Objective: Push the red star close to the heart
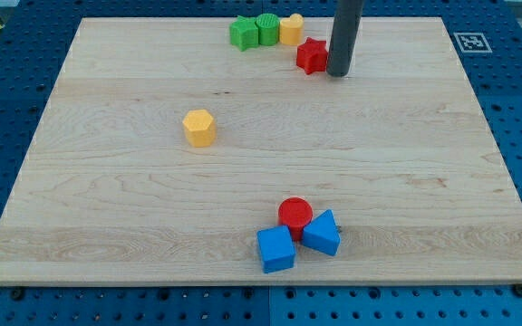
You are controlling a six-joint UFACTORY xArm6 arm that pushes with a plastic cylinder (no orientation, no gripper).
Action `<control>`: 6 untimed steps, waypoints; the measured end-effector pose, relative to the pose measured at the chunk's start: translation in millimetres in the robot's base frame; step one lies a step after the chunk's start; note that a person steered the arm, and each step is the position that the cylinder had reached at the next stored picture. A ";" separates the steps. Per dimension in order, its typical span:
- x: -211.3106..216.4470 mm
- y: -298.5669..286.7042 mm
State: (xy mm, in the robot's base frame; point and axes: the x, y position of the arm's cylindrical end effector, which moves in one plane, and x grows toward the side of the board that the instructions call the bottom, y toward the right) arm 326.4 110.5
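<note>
Jaws: none fitted, rod only. Tip (337,74) was set touching red star (312,56), view's right. Risk: star skids past yellow heart (291,29) into green blocks (254,32).

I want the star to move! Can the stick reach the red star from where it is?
Probably yes. My tip sits right beside the red star, on its right side in the view, seemingly touching it. Nothing stands between them. The yellow heart lies just up and left of the star, so the way looks free.
</note>
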 end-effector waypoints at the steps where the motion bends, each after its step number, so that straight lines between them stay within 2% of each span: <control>1: 16.2 2.0; 3: -7.1 -30.6; 6: -17.4 -29.4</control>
State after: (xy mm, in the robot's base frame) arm 309.0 81.1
